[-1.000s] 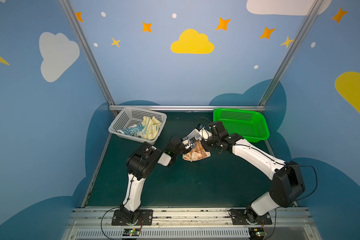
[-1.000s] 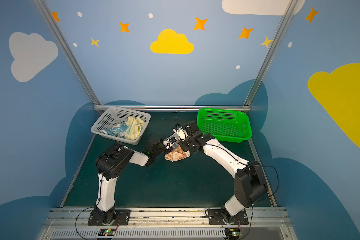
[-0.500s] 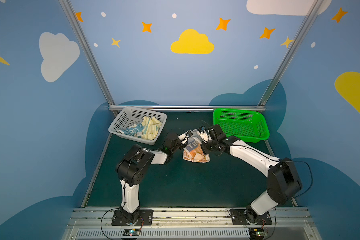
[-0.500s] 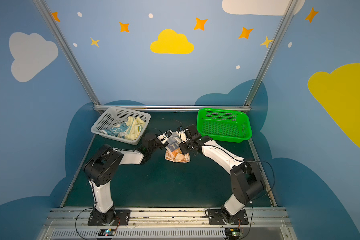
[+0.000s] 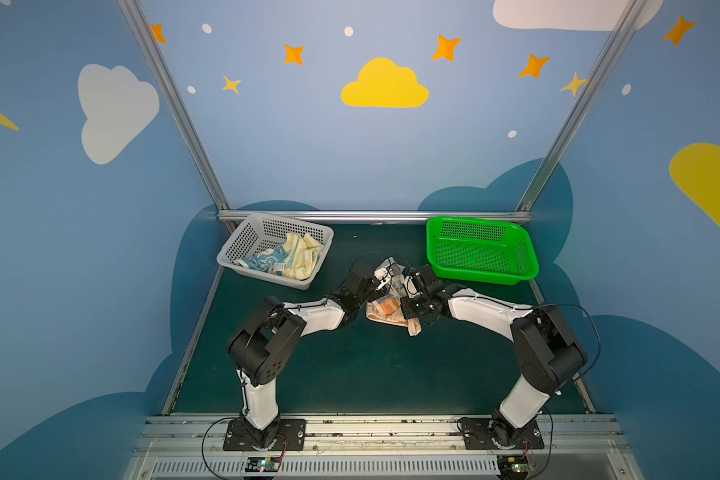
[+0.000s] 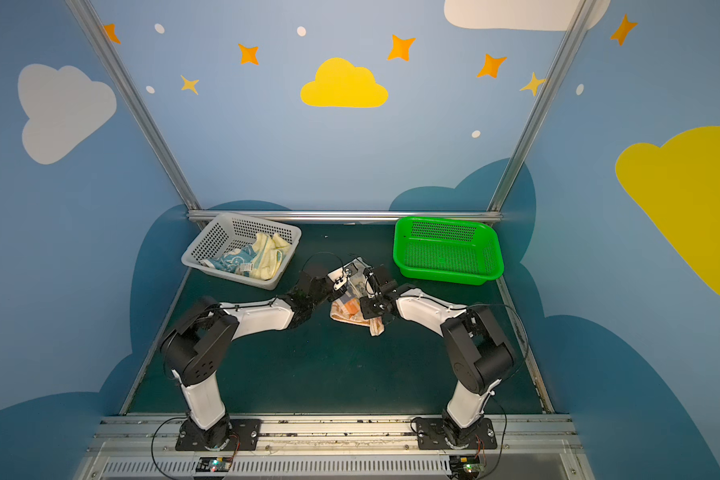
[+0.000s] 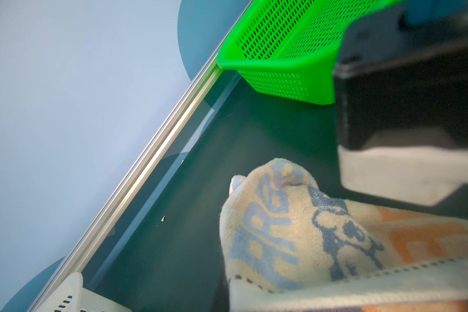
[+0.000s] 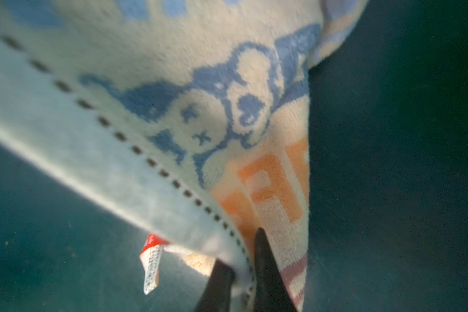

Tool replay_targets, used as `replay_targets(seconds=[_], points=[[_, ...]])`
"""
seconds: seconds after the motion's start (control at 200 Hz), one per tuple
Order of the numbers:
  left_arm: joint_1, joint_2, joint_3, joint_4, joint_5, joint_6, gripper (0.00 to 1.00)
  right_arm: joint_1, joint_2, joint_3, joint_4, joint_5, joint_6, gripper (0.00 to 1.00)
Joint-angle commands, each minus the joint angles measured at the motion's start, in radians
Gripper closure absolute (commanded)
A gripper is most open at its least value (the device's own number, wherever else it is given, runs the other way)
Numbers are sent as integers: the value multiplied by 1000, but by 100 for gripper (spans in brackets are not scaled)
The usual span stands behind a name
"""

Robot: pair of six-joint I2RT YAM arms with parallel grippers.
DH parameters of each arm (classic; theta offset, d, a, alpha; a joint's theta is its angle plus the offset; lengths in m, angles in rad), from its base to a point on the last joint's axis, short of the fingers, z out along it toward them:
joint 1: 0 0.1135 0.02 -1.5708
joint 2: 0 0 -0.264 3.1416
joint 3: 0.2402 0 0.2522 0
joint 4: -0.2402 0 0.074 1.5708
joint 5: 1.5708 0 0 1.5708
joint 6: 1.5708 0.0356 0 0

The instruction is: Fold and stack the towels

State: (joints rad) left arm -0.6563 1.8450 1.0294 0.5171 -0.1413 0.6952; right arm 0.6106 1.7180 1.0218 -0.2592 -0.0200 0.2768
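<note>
**Striped towel [image 5: 388, 311] bunched between two claws**

It lies crumpled mid-table [image 5: 350, 374] at the centre of a top view, with its long axis running from upper centre toward lower right. The right claw [image 8: 240, 250], narrow, pinches the stitched hem. The left claw [image 5: 381, 279] is closed at the towel's upper left edge, though I cannot tell whether it grips cloth. Both arms are equally near.

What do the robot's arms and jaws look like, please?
The left arm and right arm both have white link shells, bulky black joints and thin black cables looping at the wrists. The right wrist view shows slim, black, tapered jaws.
</note>
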Motion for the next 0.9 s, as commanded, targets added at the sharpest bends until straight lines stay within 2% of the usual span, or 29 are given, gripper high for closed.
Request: replay_targets(seconds=[0.0,0.105,0.34,0.431,0.621,0.891], points=[[6,8,52,-74,-74,2,97,-3,-5,-48,-18,43,46,77],[6,19,99,-134,-94,3,97,-5,-24,-84,-14,49,60,72],[9,39,139,-179,-105,17,97,-12,-56,-135,-17,64,87,71],[12,41,146,-189,-103,22,97,-17,-70,-137,-30,69,88,66],[12,45,156,-202,-93,27,97,-20,-84,-95,-92,98,79,62],[9,54,172,-223,-81,46,97,-36,-108,-37,-186,208,90,56]])
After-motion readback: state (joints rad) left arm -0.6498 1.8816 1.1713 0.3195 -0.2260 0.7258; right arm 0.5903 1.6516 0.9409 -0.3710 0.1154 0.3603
